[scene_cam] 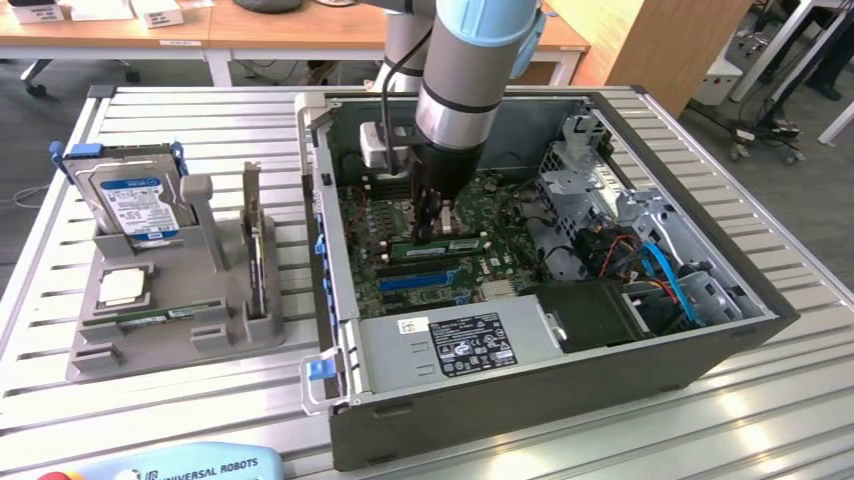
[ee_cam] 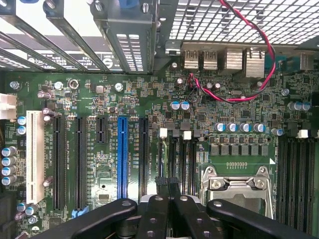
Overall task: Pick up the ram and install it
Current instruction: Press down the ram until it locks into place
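The ram (scene_cam: 450, 245), a narrow green stick, stands on edge in a memory slot on the motherboard (scene_cam: 400, 215) inside the open computer case (scene_cam: 534, 400). My gripper (scene_cam: 430, 232) reaches straight down into the case, its dark fingers shut together with the tips at the ram's top edge near its middle. I cannot tell whether they pinch the stick or only rest on it. In the wrist view my gripper (ee_cam: 167, 188) hangs shut over the black memory slots (ee_cam: 182, 164) beside the processor socket (ee_cam: 238, 185). The ram itself is hard to make out there.
The case's walls surround the arm, with the power supply (scene_cam: 454, 345) in front and the drive cage (scene_cam: 601, 190) and blue cables (scene_cam: 667, 280) at the exterior view's right. A grey holder (scene_cam: 174, 335) at the left carries a hard drive (scene_cam: 134, 200), a silver processor (scene_cam: 120, 288) and a dark card (scene_cam: 251, 240).
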Controlling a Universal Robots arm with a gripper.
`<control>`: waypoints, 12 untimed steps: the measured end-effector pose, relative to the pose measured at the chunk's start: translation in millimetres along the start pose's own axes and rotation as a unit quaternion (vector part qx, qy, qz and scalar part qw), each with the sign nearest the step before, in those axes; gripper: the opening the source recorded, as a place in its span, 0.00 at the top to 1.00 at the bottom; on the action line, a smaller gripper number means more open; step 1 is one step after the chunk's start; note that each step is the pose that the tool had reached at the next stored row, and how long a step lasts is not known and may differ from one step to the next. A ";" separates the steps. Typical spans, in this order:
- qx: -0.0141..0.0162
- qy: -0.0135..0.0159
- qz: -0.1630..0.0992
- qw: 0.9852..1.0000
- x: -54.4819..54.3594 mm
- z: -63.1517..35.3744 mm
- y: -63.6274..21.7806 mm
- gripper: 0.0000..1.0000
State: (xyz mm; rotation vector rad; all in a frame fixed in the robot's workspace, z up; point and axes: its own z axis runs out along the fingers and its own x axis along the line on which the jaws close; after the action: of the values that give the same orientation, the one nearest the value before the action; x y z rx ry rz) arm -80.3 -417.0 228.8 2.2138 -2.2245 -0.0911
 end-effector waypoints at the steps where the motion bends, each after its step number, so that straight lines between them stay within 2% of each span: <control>1: 0.000 0.000 0.000 1.000 0.0 0.2 0.0 0.90; 12: 0.000 0.000 0.000 1.000 0.1 1.6 -0.1 0.90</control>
State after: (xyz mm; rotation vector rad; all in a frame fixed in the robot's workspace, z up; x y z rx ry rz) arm -80.3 -417.1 227.2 2.2137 -2.2243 -0.0911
